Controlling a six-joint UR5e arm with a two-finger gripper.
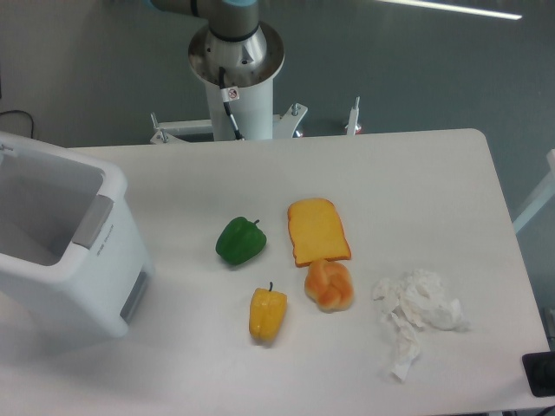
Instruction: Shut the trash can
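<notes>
The trash can [95,260] is a large white boxy bin at the left edge of the table, with a grey latch tab [92,222] on its rim and a grey panel [134,296] low on its side. Its top stands open and I can see into its hollow inside [39,208]. Its lid does not show as a flat cover over the opening. Only the arm's base column [236,82] shows at the back of the table. The gripper is out of view.
On the white table [416,191] lie a green pepper [241,241], a yellow pepper [267,314], a slice of toast [318,230], an orange bun [329,285] and crumpled white tissue [416,312]. A dark object [540,374] sits at the right front corner.
</notes>
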